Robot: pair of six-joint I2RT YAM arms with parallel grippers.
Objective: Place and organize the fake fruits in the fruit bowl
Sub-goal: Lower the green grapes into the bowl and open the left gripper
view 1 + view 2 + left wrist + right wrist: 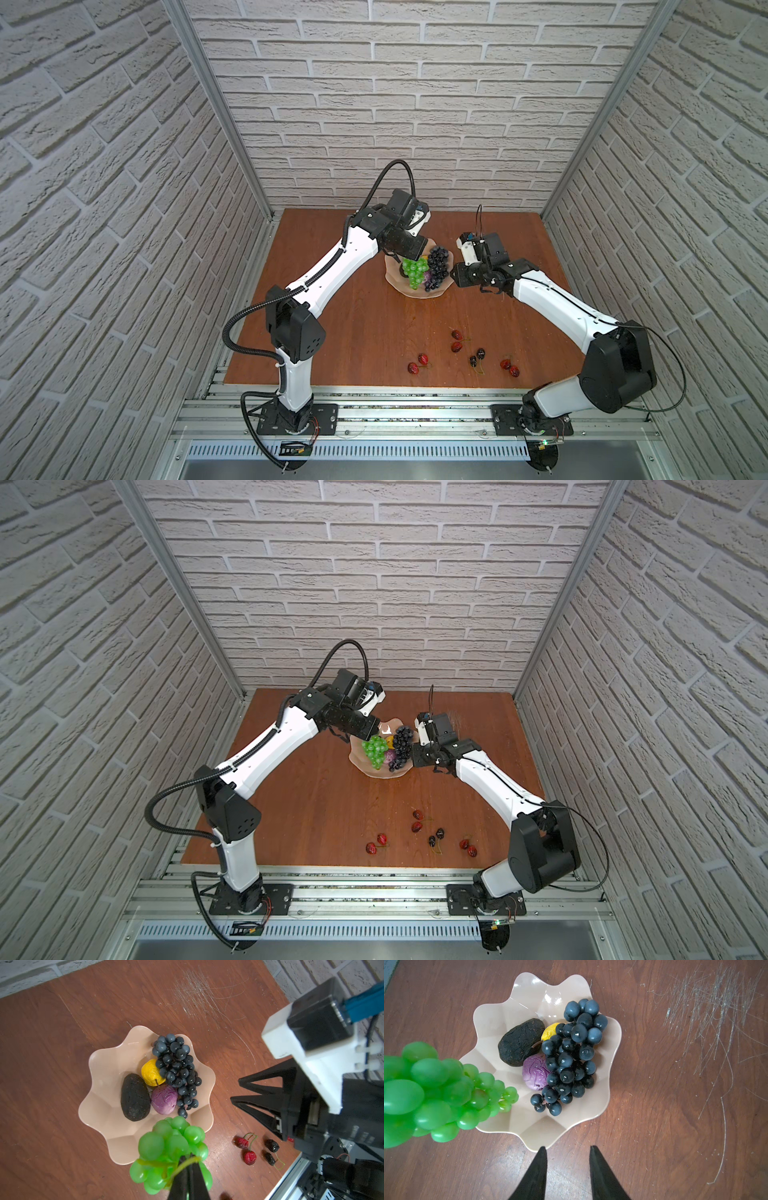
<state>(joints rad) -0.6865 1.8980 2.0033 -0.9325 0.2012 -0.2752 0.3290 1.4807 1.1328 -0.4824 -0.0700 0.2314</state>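
The left tool pinches the stem of the translucent green plastic grape bunch, hanging above the scalloped peach bowl at mid-frame in both top views; the right tool is narrowly parted, empty, beside its rim; red and dark stemmed cherries lie lower centre.

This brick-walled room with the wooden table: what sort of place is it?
Likely a robot test booth, not a real room: brick-pattern walls sit in metal frame posts, and two robot arms are bolted to a rail beside the table.

A scratched brown wooden table stands between white brick-patterned walls.
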